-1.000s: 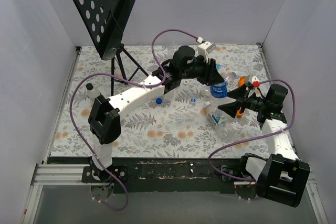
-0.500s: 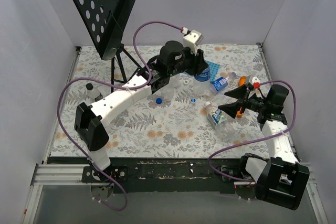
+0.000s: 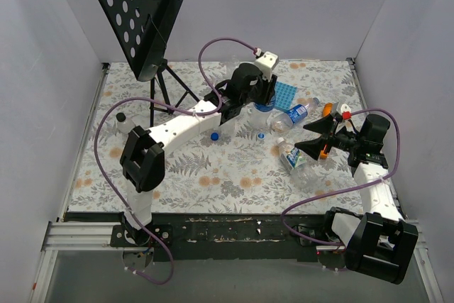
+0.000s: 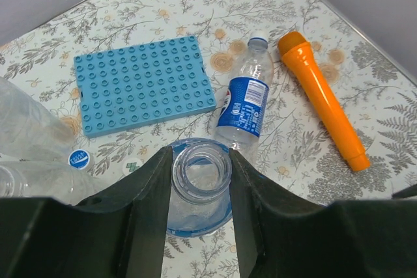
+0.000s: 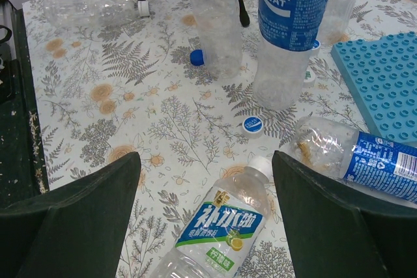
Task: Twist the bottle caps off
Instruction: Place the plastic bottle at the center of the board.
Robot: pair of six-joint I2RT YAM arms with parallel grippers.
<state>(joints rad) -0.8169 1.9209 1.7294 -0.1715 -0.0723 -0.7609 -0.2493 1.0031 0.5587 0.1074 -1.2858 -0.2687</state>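
Note:
My left gripper [image 4: 201, 175] is shut on the open neck of an upright clear bottle [image 4: 195, 209] with a blue label; no cap is on it. From above, that left gripper [image 3: 264, 99] sits just left of the blue tray. My right gripper [image 5: 205, 187] stands open above a lying bottle [image 5: 225, 229] with a blue-and-green label and a white cap [image 5: 260, 165], touching neither. From above, the right gripper [image 3: 306, 138] hovers over this bottle [image 3: 292, 157]. Loose bottle caps lie on the table: a blue-and-white one [image 5: 253, 124] and a blue one [image 5: 196, 57].
A blue studded tray [image 4: 143, 83], a lying blue-labelled bottle [image 4: 246, 105] and an orange stick [image 4: 322, 99] lie beyond the left gripper. A black music stand [image 3: 138, 12] rises at the back left. Another bottle [image 3: 125, 123] lies at the left edge.
My left gripper has carried its bottle left and back, from near the right gripper to beside the blue tray. The right arm has stayed put with its jaws open.

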